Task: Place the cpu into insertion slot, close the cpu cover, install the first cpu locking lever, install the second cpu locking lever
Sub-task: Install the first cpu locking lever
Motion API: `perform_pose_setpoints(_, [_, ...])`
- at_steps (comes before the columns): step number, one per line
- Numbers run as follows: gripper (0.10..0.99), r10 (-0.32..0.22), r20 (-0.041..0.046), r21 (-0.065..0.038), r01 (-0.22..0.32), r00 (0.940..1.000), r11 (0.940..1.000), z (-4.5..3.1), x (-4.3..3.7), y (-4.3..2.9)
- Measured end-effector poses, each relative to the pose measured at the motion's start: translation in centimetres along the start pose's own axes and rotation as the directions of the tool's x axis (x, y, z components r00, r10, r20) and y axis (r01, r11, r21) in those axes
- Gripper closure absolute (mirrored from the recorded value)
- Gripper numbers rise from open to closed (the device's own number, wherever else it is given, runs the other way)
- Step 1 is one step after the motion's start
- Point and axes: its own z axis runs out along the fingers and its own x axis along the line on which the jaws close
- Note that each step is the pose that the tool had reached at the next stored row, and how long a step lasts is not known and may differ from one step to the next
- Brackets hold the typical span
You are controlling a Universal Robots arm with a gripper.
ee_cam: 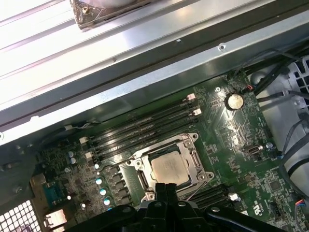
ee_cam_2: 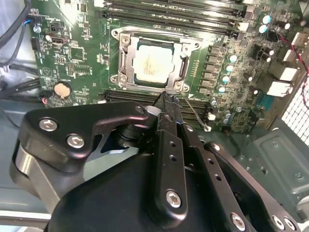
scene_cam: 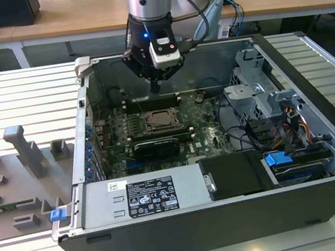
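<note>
The cpu (ee_cam_2: pixel 153 62) is a pale square chip lying flat in the insertion slot (scene_cam: pixel 162 121) on the green board; it shows in both wrist views (ee_cam: pixel 169 169). The silvery cpu cover (ee_cam_2: pixel 126 67) lies down around the chip like a frame. A thin wire locking lever (ee_cam_2: pixel 195 113) sticks out slantwise from the socket's corner, close to my fingertips. My gripper (ee_cam_2: pixel 169 99) hangs just above the socket's near edge, shut with nothing between its fingers. In the exterior view the gripper (scene_cam: pixel 156 89) is a little above the board, over the socket.
Long memory slots (ee_cam_2: pixel 178 12) run beside the socket. A black graphics card (scene_cam: pixel 156 147) lies in front of it, then the power supply (scene_cam: pixel 143 195). Drive cage (scene_cam: pixel 255 81) and cables crowd the exterior view's right. Case walls enclose the board. A grey fixture (scene_cam: pixel 23 150) stands outside on the left.
</note>
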Motion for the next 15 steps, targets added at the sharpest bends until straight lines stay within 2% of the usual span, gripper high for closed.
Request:
perform_pose_setpoints(5, [0.98,-0.045,-0.0021,0.001,0.045,0.999,0.999,0.0,0.0,0.0])
perform_pose_setpoints(7, [0.98,-0.087,-0.0041,0.001,0.087,0.9962,0.9962,0.01,0.0,0.0])
perform_pose_setpoints(8, [0.98,-0.123,-0.0059,0.002,0.123,0.9923,0.9924,0.02,0.0,0.0])
perform_pose_setpoints(12, [0.98,-0.206,-0.0099,0.003,0.206,0.9785,0.9786,0.05,0.0,0.0])
perform_pose_setpoints(14, [0.98,-0.241,-0.0114,0.003,0.241,0.9704,0.9704,0.06,0.0,0.0])
perform_pose_setpoints(15, [0.98,-0.264,-0.0116,0.003,0.264,0.9644,0.9645,0.06,0.0,-0.01])
